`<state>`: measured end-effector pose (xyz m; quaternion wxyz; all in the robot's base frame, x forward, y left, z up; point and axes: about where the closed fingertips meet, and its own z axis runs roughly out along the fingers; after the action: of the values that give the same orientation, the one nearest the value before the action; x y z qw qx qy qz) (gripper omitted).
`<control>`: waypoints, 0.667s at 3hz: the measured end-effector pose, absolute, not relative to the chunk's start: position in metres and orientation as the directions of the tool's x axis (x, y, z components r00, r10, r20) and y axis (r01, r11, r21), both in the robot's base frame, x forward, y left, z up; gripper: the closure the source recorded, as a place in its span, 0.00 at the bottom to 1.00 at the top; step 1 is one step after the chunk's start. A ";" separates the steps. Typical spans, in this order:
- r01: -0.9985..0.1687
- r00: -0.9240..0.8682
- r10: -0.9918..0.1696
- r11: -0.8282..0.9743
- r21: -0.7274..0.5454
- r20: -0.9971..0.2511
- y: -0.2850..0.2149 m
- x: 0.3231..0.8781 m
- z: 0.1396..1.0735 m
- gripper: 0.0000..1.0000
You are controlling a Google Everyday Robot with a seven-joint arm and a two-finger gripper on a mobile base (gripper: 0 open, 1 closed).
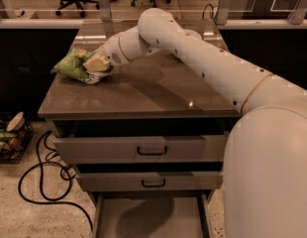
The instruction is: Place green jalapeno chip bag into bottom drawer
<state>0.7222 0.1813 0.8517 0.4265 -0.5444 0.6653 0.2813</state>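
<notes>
surface: grey-brown cabinet top | on it: green jalapeno chip bag, left side nr edge | gripper: at bag's right end

Seemingly no legible text on chip bag

Tool: the tool is at the surface's left edge, against the green jalapeno chip bag.
Arm: the white arm crosses the surface diagonally from the right front corner to the left edge, barring the middle and the back right.
Front strip: open room runs along the front edge from the front left corner.
Bottom drawer: the bottom drawer is pulled out, its tray open from above.
Overhang: the top drawer and middle drawer fronts stand over its back part.
Right side: the robot's body stands just past the drawers' right ends.
Floor, left: a black cable and a basket.
</notes>
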 end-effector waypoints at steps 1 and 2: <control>-0.964 -0.043 -0.484 0.249 -0.090 -0.874 0.181 0.722 0.852 1.00; -0.963 -0.027 -0.503 0.244 -0.112 -0.864 0.176 0.708 0.869 1.00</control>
<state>0.7077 0.1763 0.8692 0.4260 -0.5521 0.6638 0.2701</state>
